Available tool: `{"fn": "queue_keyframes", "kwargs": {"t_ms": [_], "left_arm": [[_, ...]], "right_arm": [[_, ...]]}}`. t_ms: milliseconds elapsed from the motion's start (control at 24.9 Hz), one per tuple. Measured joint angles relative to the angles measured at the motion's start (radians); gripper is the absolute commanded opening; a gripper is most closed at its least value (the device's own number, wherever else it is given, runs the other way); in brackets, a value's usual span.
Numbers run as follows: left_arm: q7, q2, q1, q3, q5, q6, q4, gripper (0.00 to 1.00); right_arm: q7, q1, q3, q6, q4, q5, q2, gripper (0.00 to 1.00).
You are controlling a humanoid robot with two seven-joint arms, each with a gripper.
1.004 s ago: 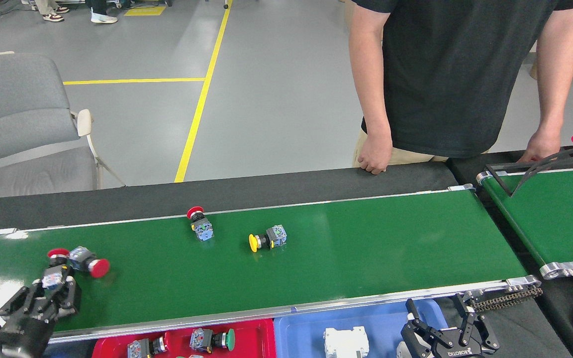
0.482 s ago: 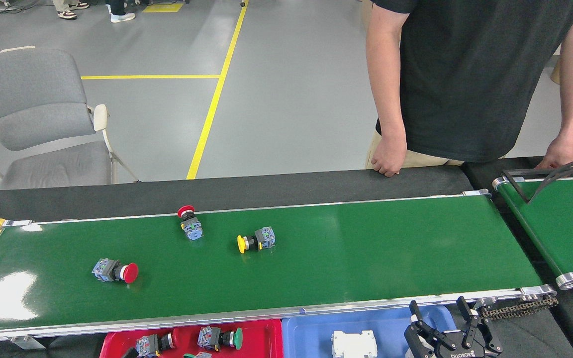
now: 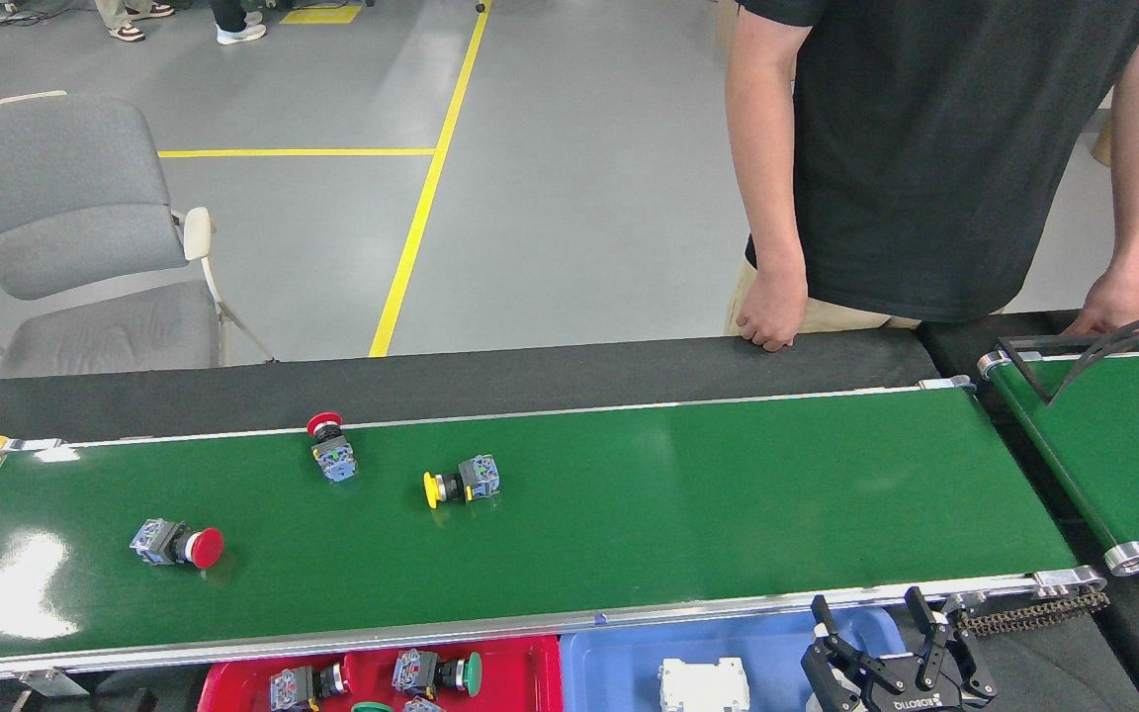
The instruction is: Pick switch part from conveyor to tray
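Parts are drifting left on the conveyor (image 3: pixel 688 494) versus half a second ago: the yellow-cap switch (image 3: pixel 461 482), the red-cap switch by the far rail (image 3: pixel 330 450) and the red-cap switch near the left end (image 3: pixel 177 544) are all sitting further left now. Left arm is no longer showing; it was over the belt's left end a second ago.

Next pick, my read: go for the leftmost red-cap one, since it is closing on the belt end first. Aim ahead of it to allow for belt travel, come straight down, and clamp across the blue-grey contact block rather than the round cap, which is likely to slip. Then drop it into the red tray (image 3: pixel 520 663), where a green-cap switch (image 3: pixel 439 672) is already lying.

Right gripper (image 3: pixel 876 643) is hanging over the blue tray (image 3: pixel 629 658), fingers spread wide, holding nothing, touching nothing. Left gripper is out of frame, so its state is not showing.
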Motion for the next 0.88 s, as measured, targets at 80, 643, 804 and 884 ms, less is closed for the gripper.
{"fn": "queue_keyframes", "kwargs": {"t_ms": [80,643,804,884], "left_arm": [[-0.011,0.004,-0.032,0.0,-0.004,0.008,0.014,1.0],[-0.35,0.072,-0.406,-0.005,-0.018,0.082,0.256,1.0],[-0.354,0.114,-0.509,-0.005,-0.018,0.101,0.378,1.0],[-0.354,0.138,-0.545,-0.005,-0.018,0.107,0.437,1.0]], "right_arm": [[0.0,-0.001,0.003,-0.002,0.002,0.0,0.0,1.0],[0.0,-0.001,0.031,-0.007,0.003,0.0,0.0,1.0],[0.0,-0.001,0.032,-0.008,0.003,0.0,0.0,1.0],[0.0,-0.001,0.032,-0.008,0.003,0.0,0.0,1.0]]}}
